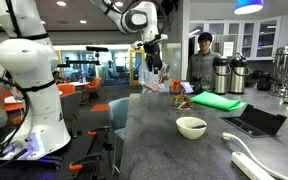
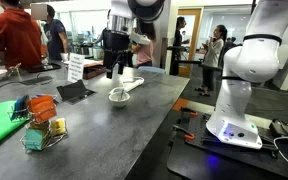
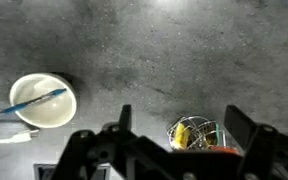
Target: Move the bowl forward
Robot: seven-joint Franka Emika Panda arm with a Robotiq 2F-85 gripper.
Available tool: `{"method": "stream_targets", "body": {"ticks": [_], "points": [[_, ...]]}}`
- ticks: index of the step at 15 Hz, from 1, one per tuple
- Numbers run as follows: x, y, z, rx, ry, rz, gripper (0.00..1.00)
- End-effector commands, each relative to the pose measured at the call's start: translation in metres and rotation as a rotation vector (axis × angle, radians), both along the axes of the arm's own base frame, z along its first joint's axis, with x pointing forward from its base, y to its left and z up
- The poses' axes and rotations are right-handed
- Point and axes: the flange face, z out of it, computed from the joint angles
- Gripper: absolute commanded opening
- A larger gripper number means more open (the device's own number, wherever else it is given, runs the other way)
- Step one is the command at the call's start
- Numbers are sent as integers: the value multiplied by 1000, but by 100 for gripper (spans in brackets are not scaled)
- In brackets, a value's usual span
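We see the small round cream-white bowl point(image 1: 191, 126) standing on the grey stone-like table point(image 1: 154, 140), near the table edge in an exterior view. In the wrist view the bowl point(image 3: 42, 100) lies at the left, with a blue pen across it. The black robot gripper point(image 3: 180, 112) has its two fingers wide apart, with nothing between them. In both exterior views the gripper point(image 2: 111, 72) hangs above the table, apart from the bowl point(image 2: 118, 96). A small wire basket with colourful packets point(image 2: 42, 135) stands well apart from the bowl, near a flat green cloth point(image 1: 219, 101).
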Motion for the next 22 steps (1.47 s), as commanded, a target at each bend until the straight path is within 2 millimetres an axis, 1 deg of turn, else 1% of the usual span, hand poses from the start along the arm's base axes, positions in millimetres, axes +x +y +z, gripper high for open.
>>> {"method": "stream_targets", "body": {"ticks": [1, 5, 8, 10, 12, 15, 18, 19, 20, 22], "points": [[0, 0, 1, 0, 1, 0, 100], [0, 0, 1, 0, 1, 0, 100], [24, -14, -4, -43, -6, -1, 100], [48, -33, -16, -100, -15, -23, 100], [73, -55, -34, -132, 1, -48, 100], [107, -80, -73, -166, 29, -104, 100], [138, -91, -112, -201, 59, -206, 100], [145, -93, -123, -208, 75, -242, 100], [151, -96, -135, -226, 86, -277, 100], [151, -93, -160, -241, 108, -336, 100]]}}
